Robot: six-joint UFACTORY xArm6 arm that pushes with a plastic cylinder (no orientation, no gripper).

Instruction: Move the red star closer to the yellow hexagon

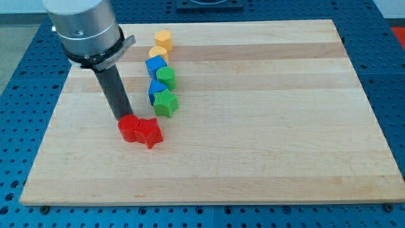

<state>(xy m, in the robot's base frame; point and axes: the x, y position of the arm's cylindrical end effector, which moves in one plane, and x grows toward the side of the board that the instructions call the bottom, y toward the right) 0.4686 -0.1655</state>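
The red star [150, 132] lies on the wooden board [266, 95], left of centre, touching a red round block [130, 128] on its left. The yellow hexagon [164, 40] sits near the view's top, at the head of a line of blocks, far above the star. My tip [122, 118] is at the upper left edge of the red round block, touching or nearly touching it, up and left of the red star.
Below the yellow hexagon runs a line of blocks: another yellow block [157, 53], a blue block [155, 66], a green round block [166, 78], a second blue block [155, 90] and a green star [166, 102]. The green star is just above the red star.
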